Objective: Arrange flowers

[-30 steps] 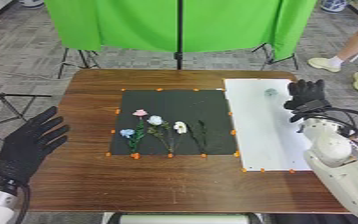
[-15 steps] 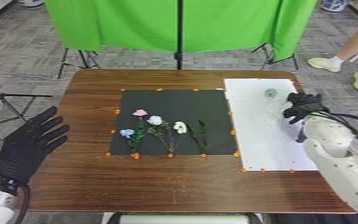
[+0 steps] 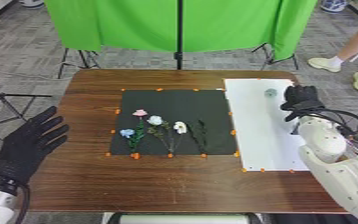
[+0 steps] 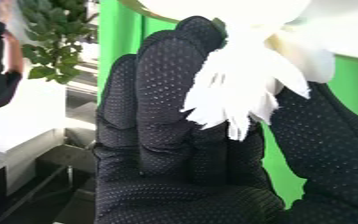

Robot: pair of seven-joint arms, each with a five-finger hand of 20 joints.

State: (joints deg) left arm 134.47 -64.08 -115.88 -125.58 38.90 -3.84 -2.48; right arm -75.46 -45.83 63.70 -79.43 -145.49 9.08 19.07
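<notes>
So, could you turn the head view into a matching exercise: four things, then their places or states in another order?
1. pink flower
2. blue flower
3. left hand
4. white board

A. right of the dark mat
B. open, left of the dark mat
C. flower head nearest the robot on the dark mat
D. flower head farthest from the robot on the dark mat

Pairs: 1-D, 2-C, 3-B, 4-A

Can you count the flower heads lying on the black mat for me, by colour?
On the black mat:
Pink flower head: 1
Blue flower head: 1
White flower heads: 2
Total: 4
</notes>
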